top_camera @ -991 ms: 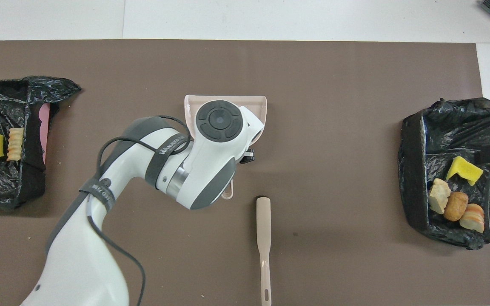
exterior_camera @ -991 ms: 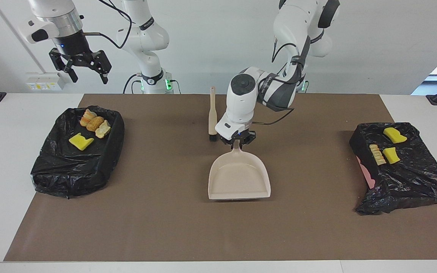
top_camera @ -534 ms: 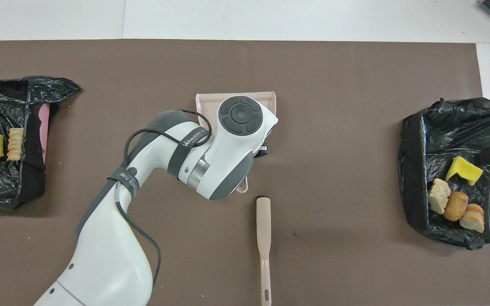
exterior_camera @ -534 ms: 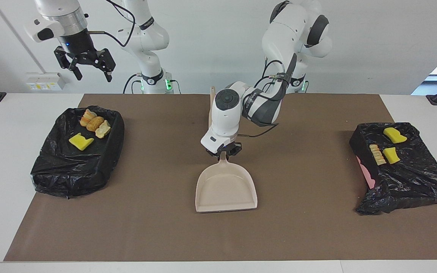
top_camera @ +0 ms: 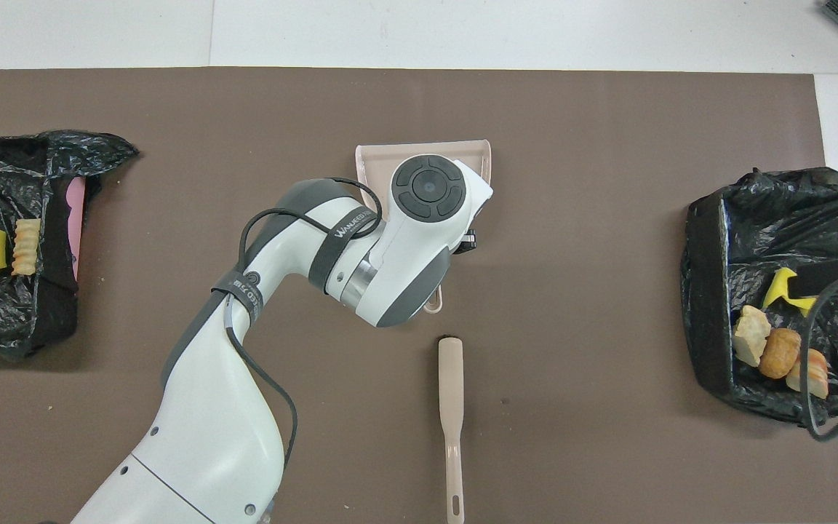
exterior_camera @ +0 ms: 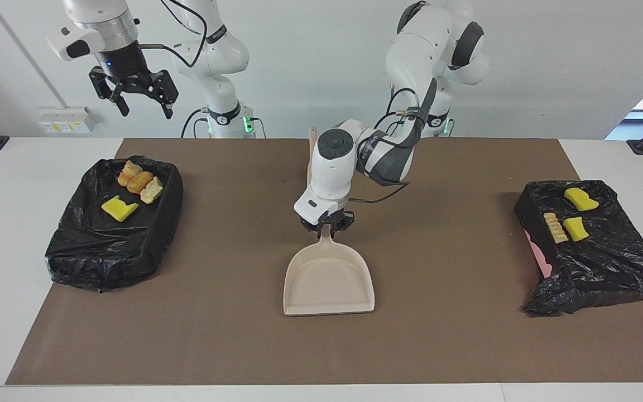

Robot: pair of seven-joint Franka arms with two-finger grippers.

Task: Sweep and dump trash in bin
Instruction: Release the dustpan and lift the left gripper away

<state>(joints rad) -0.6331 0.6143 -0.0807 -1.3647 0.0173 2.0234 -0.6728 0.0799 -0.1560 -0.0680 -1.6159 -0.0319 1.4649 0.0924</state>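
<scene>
Across the brown-matted worktop [exterior_camera: 232,335], facing view: the left gripper [exterior_camera: 327,224] sits low at the mat's middle, directly at the handle of the beige plastic dustpan [exterior_camera: 328,279], which is held just above the mat, mouth turned away from the robots. The jaws still clamp the handle. The right gripper [exterior_camera: 142,99] hangs high above the worktop's edge, over the right arm's end, jaws spread wide and holding nothing; that arm waits. The black-bag-lined bin at the right arm's end [exterior_camera: 110,245] holds a bright yellow notched sponge chunk [exterior_camera: 119,209] and three tan-brown bread-like lumps [exterior_camera: 140,182]. The black-bag-lined bin at the left arm's end [exterior_camera: 600,273] holds two yellow sponge chunks [exterior_camera: 578,214] and one ridged tan lump [exterior_camera: 555,227]. No scrap lies on the mat.

Overhead view: the left arm covers most of the dustpan [top_camera: 372,155]; its handle end shows just under the wrist. A dark band on the forearm carries white lettering, too small to read. The slim beige hand brush [top_camera: 451,422] lies on the mat, nearer to the robots than the dustpan and apart from it. A black cable loops over the bin at the right arm's end [top_camera: 710,291].
</scene>
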